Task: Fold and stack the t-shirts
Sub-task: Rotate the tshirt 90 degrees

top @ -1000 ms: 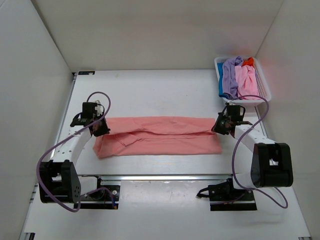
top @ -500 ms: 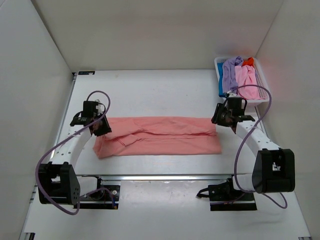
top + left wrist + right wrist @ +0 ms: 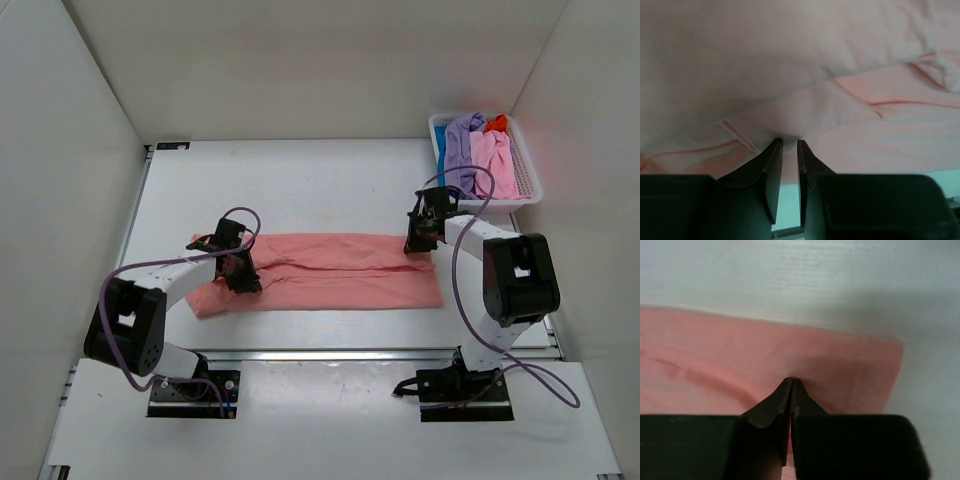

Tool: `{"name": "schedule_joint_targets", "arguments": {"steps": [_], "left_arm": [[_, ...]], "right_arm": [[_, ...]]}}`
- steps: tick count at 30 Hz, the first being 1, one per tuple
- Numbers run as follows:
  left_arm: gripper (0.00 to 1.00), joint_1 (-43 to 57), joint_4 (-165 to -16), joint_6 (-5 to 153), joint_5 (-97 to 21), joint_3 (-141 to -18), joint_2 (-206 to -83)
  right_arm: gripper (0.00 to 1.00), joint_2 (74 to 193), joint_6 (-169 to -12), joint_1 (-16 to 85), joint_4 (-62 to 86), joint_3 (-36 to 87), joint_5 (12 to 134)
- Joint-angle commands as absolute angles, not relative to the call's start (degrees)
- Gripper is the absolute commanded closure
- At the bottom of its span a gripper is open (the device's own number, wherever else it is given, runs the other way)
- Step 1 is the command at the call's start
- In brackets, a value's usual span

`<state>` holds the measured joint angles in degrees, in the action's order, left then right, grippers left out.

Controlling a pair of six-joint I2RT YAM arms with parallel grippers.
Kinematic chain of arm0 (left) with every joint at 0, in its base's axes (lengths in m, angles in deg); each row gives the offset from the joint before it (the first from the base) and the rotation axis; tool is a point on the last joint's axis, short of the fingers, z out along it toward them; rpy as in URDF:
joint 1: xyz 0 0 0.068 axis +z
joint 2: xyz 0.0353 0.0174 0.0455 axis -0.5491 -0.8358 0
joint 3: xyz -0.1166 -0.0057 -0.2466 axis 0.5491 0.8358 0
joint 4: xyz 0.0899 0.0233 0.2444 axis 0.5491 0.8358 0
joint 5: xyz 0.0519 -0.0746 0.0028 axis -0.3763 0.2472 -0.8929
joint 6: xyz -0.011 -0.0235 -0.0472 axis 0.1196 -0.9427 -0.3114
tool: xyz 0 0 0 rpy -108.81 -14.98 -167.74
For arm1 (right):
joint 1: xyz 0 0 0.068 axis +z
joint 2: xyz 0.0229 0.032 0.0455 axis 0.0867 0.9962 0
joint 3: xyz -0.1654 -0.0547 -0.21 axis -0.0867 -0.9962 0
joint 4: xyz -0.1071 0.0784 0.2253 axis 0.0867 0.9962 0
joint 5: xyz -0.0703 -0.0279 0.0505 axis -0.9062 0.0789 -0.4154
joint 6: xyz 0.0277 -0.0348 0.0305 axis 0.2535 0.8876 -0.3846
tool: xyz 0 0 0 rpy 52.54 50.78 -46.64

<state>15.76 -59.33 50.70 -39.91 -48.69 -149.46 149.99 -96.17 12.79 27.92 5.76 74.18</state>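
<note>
A salmon-pink t-shirt (image 3: 330, 275) lies folded into a long strip across the middle of the table. My left gripper (image 3: 243, 275) is over the strip's left part. In the left wrist view (image 3: 790, 142) it is partly open at a raised fold of the shirt (image 3: 865, 125). My right gripper (image 3: 413, 240) is at the strip's far right corner. In the right wrist view (image 3: 791, 381) its jaws are pressed together, pinching the shirt (image 3: 715, 350) near its hemmed edge. Lavender (image 3: 460, 145), light pink (image 3: 492, 160), blue (image 3: 441, 165) and orange-red (image 3: 497, 123) shirts lie in the basket.
The white slotted basket (image 3: 533, 180) stands at the far right corner of the table, just behind the right arm. White walls close the table in on the left, back and right. Purple cables loop off both arms.
My left gripper has moved right and nearer, from the shirt's left end onto the strip. My right gripper has moved left and slightly farther, along the shirt's far right corner.
</note>
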Motion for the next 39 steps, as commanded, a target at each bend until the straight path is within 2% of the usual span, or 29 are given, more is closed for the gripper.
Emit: {"name": "schedule_joint_targets", "arguments": {"steps": [1, 4, 10, 16, 19, 23, 25, 31, 36, 39], "left_arm": [[0.70, 15.46, -64.96, 45.79, -41.05, -48.08, -151.93], [0.70, 15.55, -64.53, 45.69, -43.51, -52.72, -157.12], [0.73, 18.80, -58.13, 50.86, -44.22, -74.95, -176.69], [0.81, 18.81, -43.82, 59.73, -42.30, -111.90, -197.43], [0.82, 17.23, -34.67, 62.99, -41.85, -130.19, -207.98], [0.83, 15.03, -24.30, 65.20, -39.49, -153.58, -220.29], [0.82, 14.32, -23.48, 65.29, -37.99, -156.88, -222.86], [0.81, 13.79, -32.18, 65.99, -37.97, -145.92, -219.01], [0.78, 14.67, -29.55, 66.43, -39.91, -154.06, -222.86], [0.78, 15.02, -30.51, 67.39, -40.09, -153.30, -222.09]], "right_arm": [[1.00, 151.57, -99.44, 13.14, 30.44, 6.84, 71.06], [1.00, 152.89, -102.61, 14.72, 34.32, 7.02, 67.02], [1.00, 147.28, -113.41, 20.60, 36.96, 1.57, 61.31], [1.00, 139.99, -123.96, 32.37, 37.58, -8.25, 59.19], [1.00, 136.46, -129.24, 39.05, 34.25, -13.97, 61.29], [1.00, 137.41, -131.27, 46.09, 31.96, -16.27, 64.55], [1.00, 139.43, -130.31, 49.25, 30.99, -15.31, 66.39], [1.00, 145.59, -128.46, 53.84, 28.10, -14.16, 68.24], [1.00, 144.81, -129.07, 56.65, 28.43, -13.20, 66.75], [1.00, 144.62, -128.99, 57.27, 27.91, -14.95, 69.99]]}}
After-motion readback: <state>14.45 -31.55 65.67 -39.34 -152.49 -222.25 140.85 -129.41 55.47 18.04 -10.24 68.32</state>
